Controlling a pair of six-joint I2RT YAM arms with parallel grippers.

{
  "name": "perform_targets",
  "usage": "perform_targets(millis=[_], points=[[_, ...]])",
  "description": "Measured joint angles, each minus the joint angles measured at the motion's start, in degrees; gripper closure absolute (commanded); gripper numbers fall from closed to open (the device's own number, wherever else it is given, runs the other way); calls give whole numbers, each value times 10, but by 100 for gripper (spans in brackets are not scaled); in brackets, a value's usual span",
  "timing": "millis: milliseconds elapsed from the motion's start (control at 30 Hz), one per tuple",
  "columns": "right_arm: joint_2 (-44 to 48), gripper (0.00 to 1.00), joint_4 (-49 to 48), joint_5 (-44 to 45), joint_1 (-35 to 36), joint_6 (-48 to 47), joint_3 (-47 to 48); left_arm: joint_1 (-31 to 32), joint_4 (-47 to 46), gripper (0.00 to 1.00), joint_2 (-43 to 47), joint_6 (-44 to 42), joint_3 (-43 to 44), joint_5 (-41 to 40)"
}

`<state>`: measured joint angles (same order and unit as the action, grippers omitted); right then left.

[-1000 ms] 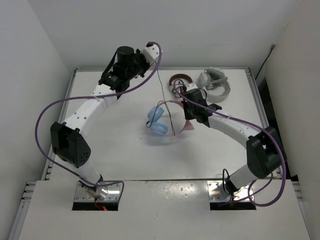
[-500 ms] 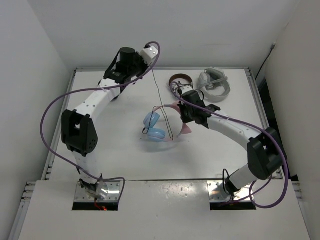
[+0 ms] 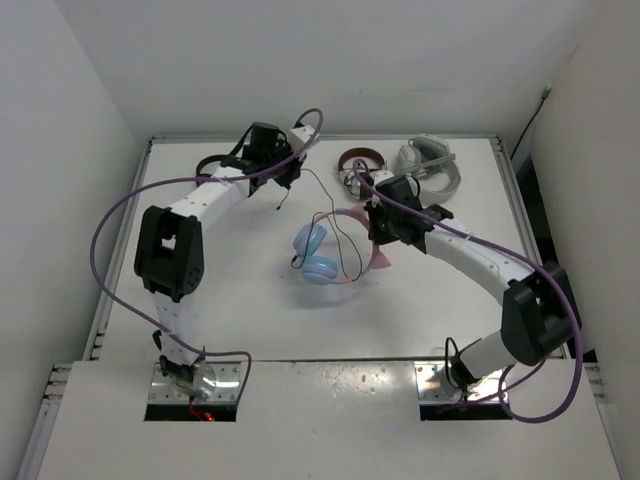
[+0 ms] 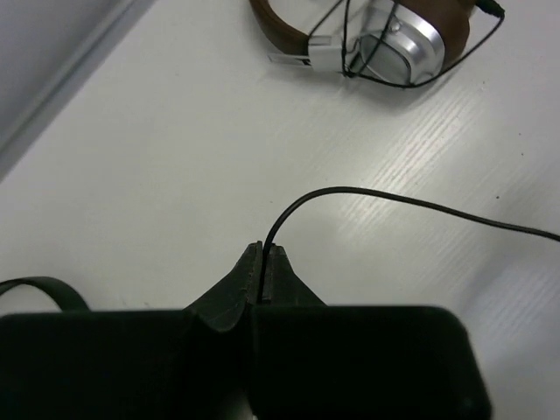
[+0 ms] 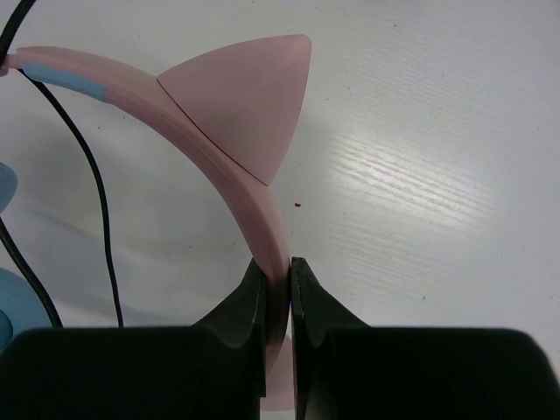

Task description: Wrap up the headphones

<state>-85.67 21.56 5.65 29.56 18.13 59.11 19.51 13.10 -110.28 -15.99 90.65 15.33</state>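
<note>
Left gripper (image 4: 264,255) at upper left of centre, jaws pressed together on the thin dark cable (image 4: 394,198), matte white surface (image 3: 230,290), cat-ear headphones (image 3: 318,268) lying mid-frame, rounded light blue cups, right gripper (image 5: 277,267), jaws pinching the smooth pink headband (image 5: 267,219).

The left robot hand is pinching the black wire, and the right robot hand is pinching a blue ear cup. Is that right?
Not quite. The right gripper is pinching the pink headband instead, just below a cat ear, as the right wrist view shows. The rest is right: the left gripper is pinching the black cable.
</note>
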Motion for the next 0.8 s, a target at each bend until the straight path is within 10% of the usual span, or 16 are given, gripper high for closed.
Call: perform_targets(millis=[567, 800], points=[[7, 100, 22, -30, -56, 6, 0, 0, 23, 99, -85, 61, -32, 51], [8, 100, 23, -28, -65, 9, 0, 0, 23, 74, -104, 61, -32, 53]])
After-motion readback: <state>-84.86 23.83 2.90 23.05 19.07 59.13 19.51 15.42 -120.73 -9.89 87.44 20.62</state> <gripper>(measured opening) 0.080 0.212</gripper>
